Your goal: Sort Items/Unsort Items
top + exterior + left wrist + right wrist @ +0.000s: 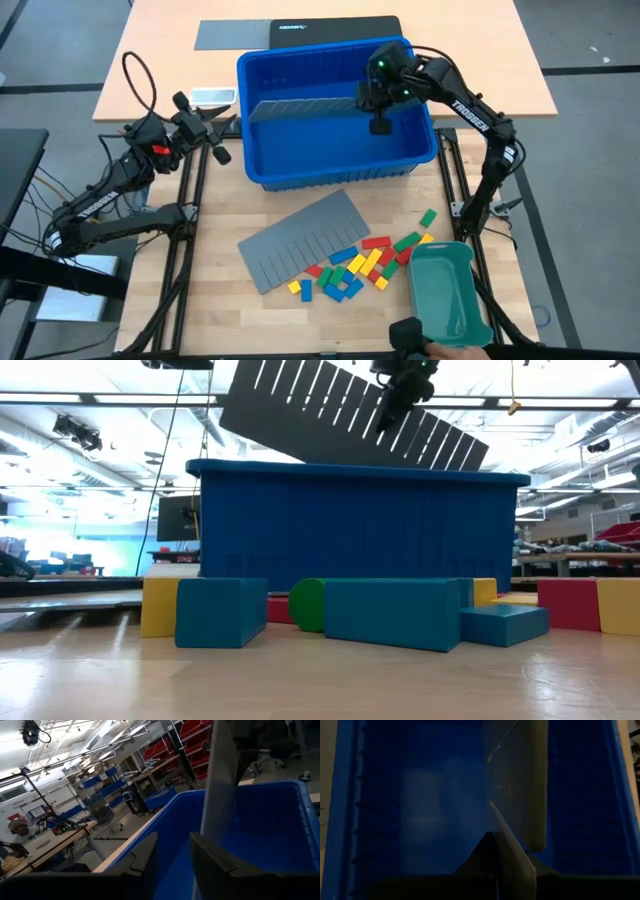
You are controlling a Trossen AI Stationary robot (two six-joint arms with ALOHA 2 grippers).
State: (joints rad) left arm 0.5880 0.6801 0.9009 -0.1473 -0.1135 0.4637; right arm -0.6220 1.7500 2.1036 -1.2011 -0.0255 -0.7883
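High view, right pincer (381,112): clamped on grey divider sheet (300,108) above blue bin (262,170).
Left pincer (222,140): fingers apart, beside bin.

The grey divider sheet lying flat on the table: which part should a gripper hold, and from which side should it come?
Probably the plain long edge of the grey divider sheet, opposite its slotted edge and the blocks. It lies flat on the table, so come in low from the bare wood side.

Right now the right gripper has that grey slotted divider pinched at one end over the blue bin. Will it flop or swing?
Probably stiff: the divider sheet stays a straight plane in the low view, though held only near one end by the right gripper. Likely light, since one pinch carries it. It hangs tilted over the blue bin, so it may pivot.
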